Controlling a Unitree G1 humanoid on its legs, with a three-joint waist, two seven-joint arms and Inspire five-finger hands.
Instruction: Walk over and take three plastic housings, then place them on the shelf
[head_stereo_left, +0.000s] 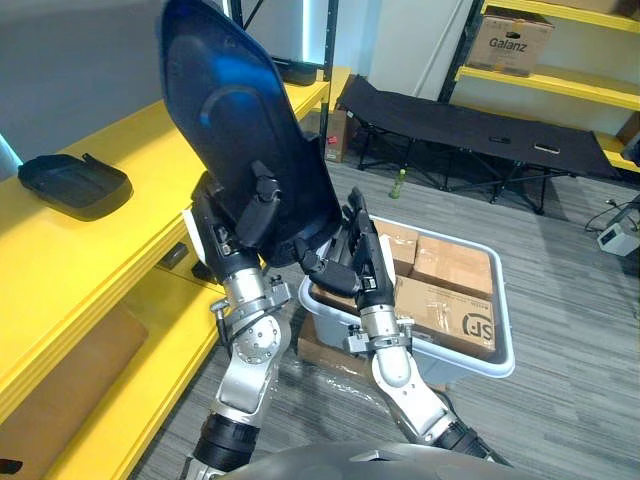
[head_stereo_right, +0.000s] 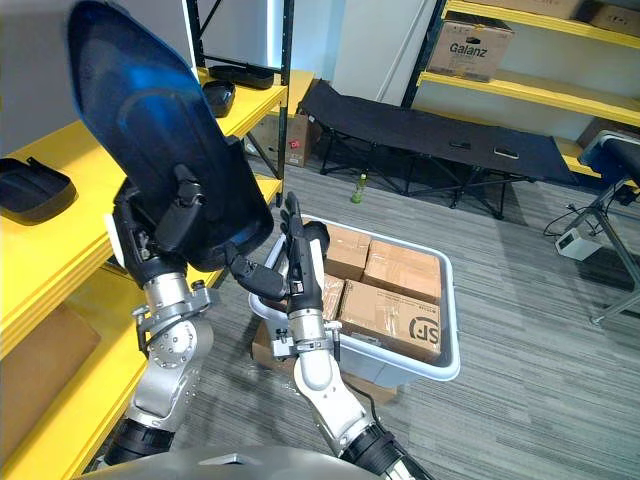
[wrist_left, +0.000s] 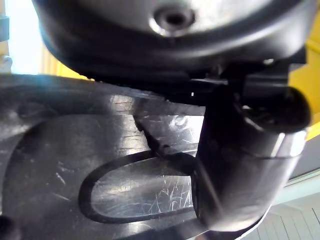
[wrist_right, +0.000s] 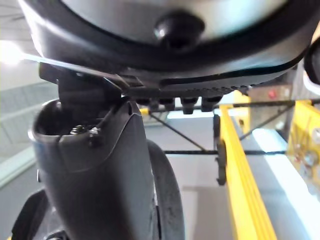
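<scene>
Beside the yellow shelf (head_stereo_left: 90, 250), the plastic housing (head_stereo_left: 240, 130) is up high!
Its long axis stands near upright, with the top leaning towards the shelf. The left hand (head_stereo_left: 225, 240) clamps the lower end, thumb across its face. The right hand (head_stereo_left: 365, 260) is just beside it, fingers straight.

The housing (head_stereo_left: 240, 130) is glossy black with a blue sheen. The shelf (head_stereo_left: 90, 260) is bright yellow. The bin (head_stereo_left: 470, 362) is pale grey, its boxes (head_stereo_left: 452, 268) plain brown cardboard. The floor (head_stereo_left: 570, 310) is grey with fine streaks. The cot (head_stereo_left: 450, 125) is black. The bottle (head_stereo_left: 400, 183) is green.
</scene>
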